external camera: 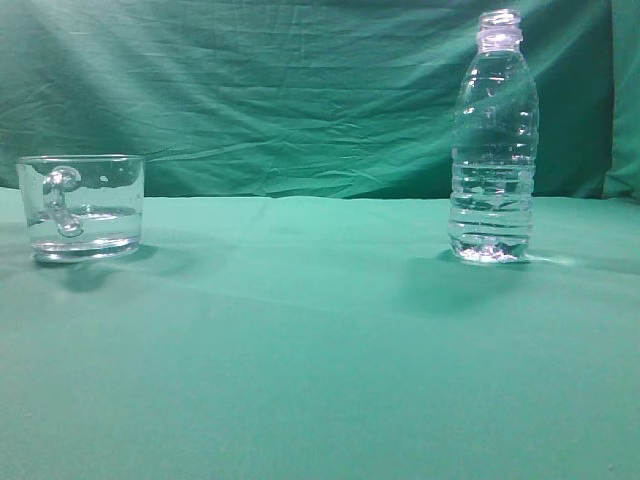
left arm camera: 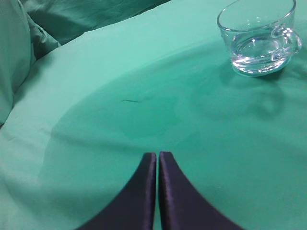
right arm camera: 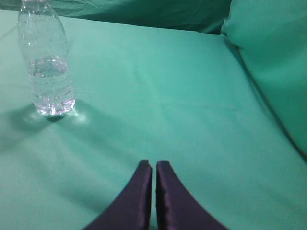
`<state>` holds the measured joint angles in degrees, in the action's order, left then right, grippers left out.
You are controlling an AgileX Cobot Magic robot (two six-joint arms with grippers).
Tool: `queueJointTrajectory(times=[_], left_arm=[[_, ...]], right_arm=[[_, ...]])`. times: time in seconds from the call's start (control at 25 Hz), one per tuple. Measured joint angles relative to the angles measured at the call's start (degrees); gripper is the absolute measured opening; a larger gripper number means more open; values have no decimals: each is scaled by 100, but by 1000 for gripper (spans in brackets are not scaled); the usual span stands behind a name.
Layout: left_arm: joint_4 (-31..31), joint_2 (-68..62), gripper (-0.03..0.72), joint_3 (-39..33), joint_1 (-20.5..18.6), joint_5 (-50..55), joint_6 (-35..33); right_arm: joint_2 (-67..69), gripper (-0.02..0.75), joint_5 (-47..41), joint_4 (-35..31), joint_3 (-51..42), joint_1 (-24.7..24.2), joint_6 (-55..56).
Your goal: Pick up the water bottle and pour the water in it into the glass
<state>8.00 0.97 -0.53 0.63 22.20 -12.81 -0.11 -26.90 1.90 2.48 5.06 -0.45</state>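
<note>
Jaws pressed together on left gripper point(left arm camera: 158, 154) and right gripper point(right arm camera: 154, 163), empty; bottle point(external camera: 493, 140) upright, well apart from glass point(external camera: 82, 207).

Hands: dark purple tapered fingers point(left arm camera: 146, 191) (smooth, glossy).

Soft, even light casts faint shadows on the green tablecloth point(external camera: 320, 340), with frames slightly blurred, perhaps low resolution.

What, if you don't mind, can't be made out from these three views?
- Water bottle: mouth cut off by the right wrist view's top edge.
- Glass: water level unclear in the left wrist view, glints only.
- Both arms: absent from the exterior view.
</note>
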Motion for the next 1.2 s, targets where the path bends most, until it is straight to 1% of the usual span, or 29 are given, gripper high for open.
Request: queueJointTrajectory(times=[0.12,0.36,1.2], left_arm=[[0,0,0,0,0,0,0],[0,0,0,0,0,0,0],[0,0,0,0,0,0,0]], right_arm=[[-44,0,143,-26,-310,-4,12],[-44,0,458,-142,-371,-4,12],[-44,0,458,-238,-371,-4,2]])
